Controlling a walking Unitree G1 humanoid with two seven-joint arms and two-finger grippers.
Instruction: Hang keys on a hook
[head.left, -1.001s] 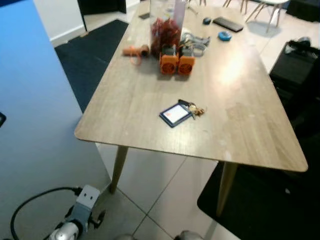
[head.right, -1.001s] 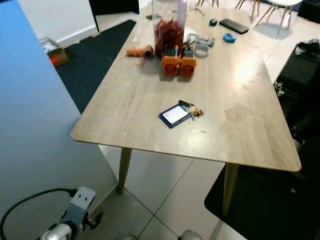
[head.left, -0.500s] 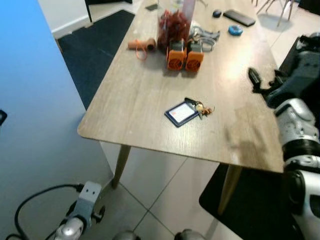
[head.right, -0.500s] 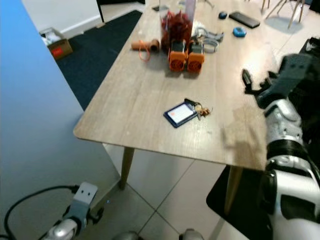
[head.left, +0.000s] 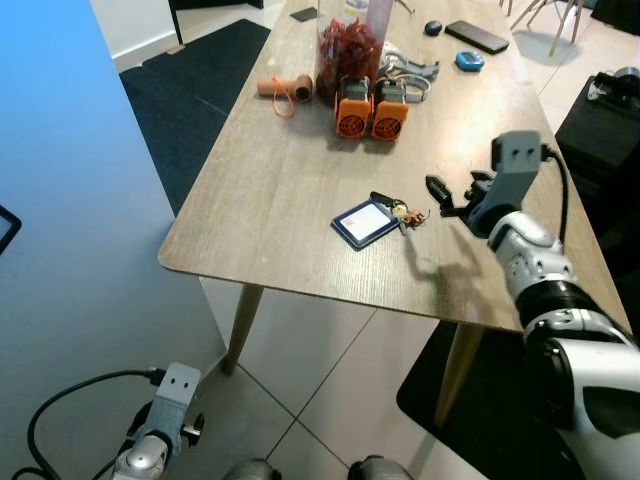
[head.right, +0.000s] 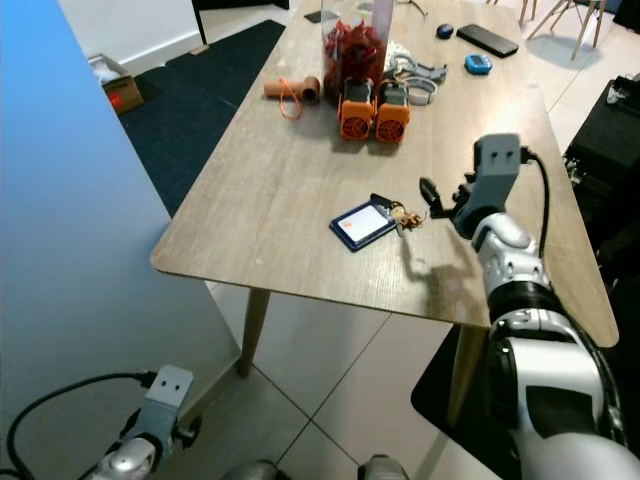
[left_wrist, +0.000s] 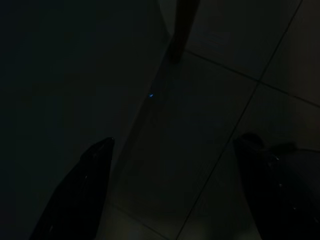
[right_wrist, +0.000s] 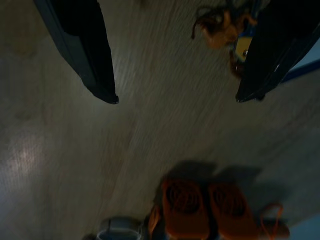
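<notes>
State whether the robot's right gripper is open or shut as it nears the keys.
Open. The right gripper shows its two black fingers spread wide apart over the table, empty, with the keys lying untouched.

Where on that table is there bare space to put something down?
The near end of the table is bare wood, from its front edge up to the keys with their blue card. The stretch between the card and the two orange blocks is also free. The far end is crowded. The right gripper hovers open beside the keys.
</notes>
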